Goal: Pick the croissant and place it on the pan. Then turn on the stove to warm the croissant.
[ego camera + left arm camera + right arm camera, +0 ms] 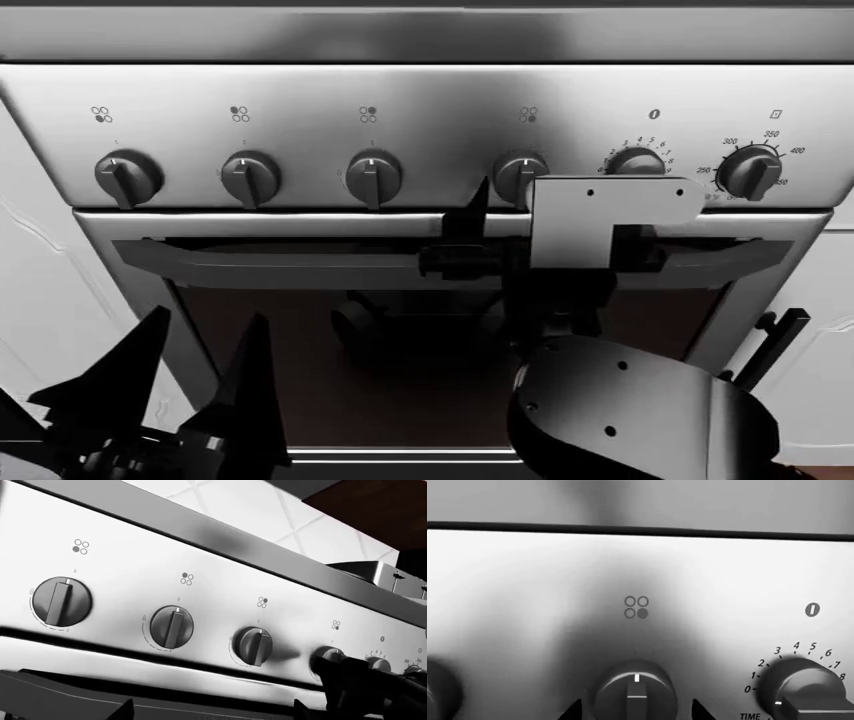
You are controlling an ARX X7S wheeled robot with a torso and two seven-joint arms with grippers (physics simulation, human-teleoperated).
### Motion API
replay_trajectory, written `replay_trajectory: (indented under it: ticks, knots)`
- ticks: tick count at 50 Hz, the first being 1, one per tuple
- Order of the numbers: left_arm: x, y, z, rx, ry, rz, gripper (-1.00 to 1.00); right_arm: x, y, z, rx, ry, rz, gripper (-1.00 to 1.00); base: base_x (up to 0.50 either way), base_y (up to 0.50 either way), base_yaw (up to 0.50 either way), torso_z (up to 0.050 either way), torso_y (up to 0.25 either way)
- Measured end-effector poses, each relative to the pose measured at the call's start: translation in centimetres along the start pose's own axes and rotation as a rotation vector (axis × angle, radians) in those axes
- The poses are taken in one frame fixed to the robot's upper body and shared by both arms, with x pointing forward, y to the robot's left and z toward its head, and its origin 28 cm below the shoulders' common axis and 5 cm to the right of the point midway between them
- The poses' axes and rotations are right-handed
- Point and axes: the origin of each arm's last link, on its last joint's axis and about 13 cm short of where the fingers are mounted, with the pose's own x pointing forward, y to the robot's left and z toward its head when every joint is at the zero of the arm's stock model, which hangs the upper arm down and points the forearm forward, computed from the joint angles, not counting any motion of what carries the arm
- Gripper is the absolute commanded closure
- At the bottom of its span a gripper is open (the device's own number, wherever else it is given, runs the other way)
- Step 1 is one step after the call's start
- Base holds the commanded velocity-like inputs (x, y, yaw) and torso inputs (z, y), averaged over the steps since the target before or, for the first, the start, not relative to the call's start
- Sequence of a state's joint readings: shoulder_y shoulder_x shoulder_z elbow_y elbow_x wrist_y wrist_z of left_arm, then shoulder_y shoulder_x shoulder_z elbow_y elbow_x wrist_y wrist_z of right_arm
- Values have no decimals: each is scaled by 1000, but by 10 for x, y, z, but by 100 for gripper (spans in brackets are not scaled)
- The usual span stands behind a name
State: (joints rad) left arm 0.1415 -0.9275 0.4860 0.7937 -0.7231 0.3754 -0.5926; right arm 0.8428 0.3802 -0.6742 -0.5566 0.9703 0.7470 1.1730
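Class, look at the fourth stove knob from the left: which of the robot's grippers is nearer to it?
Right. The right gripper sits directly at the fourth knob, fingertips flanking it in the right wrist view. The left gripper hangs open, low before the oven door, far left.

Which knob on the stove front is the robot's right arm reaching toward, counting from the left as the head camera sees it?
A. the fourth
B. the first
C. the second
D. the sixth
A: in the head view the right end effector sits just at the fourth knob, and the right wrist view shows that knob centred between the fingertips, beside the timer dial.
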Motion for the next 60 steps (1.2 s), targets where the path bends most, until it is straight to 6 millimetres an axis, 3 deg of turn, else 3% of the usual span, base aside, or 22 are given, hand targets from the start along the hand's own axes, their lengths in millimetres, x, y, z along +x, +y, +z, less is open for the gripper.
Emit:
replay_trajectory:
  ticks: [26, 60]
  knots:
    - [-1, 0, -2, -11, 12, 4, -100, 1, -1, -3, -44, -16, -23, 100, 0, 1, 1, 0, 0]
    - [-2, 0, -3, -13, 16, 10, -100, 2, -9, -7, -304, -46, -13, 100, 1, 2, 2, 0, 0]
